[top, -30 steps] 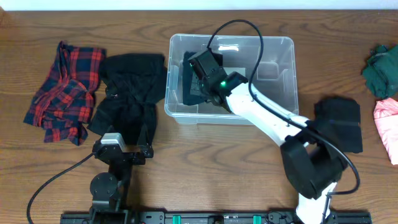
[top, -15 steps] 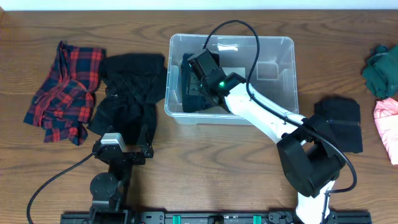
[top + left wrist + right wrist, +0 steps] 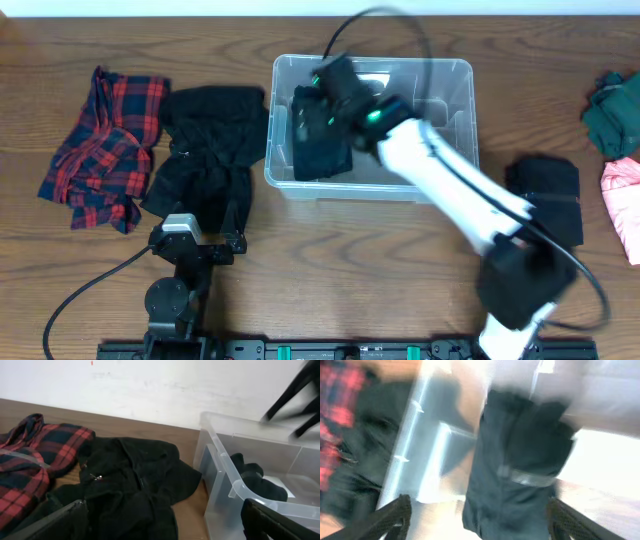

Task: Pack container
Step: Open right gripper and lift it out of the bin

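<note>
The clear plastic container (image 3: 455, 120) stands at the back middle of the table. A dark folded garment (image 3: 320, 145) lies in its left half. My right gripper (image 3: 322, 108) hovers blurred above that garment. In the right wrist view its fingers (image 3: 390, 516) stand wide apart and open, with the dark garment (image 3: 520, 460) lying loose below them on the container's floor (image 3: 600, 460). My left gripper (image 3: 198, 243) rests open near the table's front left. In its own view the left gripper (image 3: 162, 522) holds nothing, and the container (image 3: 220, 460) is to its right.
A black garment (image 3: 210, 140) and a red plaid shirt (image 3: 100, 145) lie left of the container. Right of it lies a black folded cloth (image 3: 545, 195). A green cloth (image 3: 612, 110) and a pink cloth (image 3: 622, 205) sit at the right edge.
My right gripper has opened and let go of the dark garment, which now lies in the container. The gripper has drawn up and back, blurred by motion. The left arm has not moved.
</note>
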You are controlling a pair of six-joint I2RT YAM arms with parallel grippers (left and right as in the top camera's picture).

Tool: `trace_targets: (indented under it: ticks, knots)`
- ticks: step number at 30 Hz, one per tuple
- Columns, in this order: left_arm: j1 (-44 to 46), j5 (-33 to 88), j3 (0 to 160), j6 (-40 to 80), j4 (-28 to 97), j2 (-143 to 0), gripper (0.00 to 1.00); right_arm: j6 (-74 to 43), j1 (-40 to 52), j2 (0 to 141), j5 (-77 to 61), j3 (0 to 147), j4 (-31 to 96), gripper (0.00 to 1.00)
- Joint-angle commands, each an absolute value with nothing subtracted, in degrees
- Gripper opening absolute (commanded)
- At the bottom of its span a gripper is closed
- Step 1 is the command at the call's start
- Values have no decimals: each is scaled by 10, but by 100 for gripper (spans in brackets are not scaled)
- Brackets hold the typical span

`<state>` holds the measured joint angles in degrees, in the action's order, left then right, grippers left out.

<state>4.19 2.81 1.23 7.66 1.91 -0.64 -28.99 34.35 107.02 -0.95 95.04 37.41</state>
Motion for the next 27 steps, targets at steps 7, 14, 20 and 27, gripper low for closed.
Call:
trace_targets:
  ticks: [7, 14, 20, 27]
  knots:
    - [39, 19, 2, 73, 40, -4, 98, -226, 179, 907, -7, 1002, 547, 96]
    - [39, 19, 2, 73, 40, -9, 98, -226, 3, 888, -5, 995, 712, 98]
    - [39, 19, 2, 73, 40, -11, 98, -227, -119, 889, -5, 934, 737, 99]
    - [39, 19, 2, 73, 40, -11, 98, -230, -230, 889, -44, 810, 651, 99]
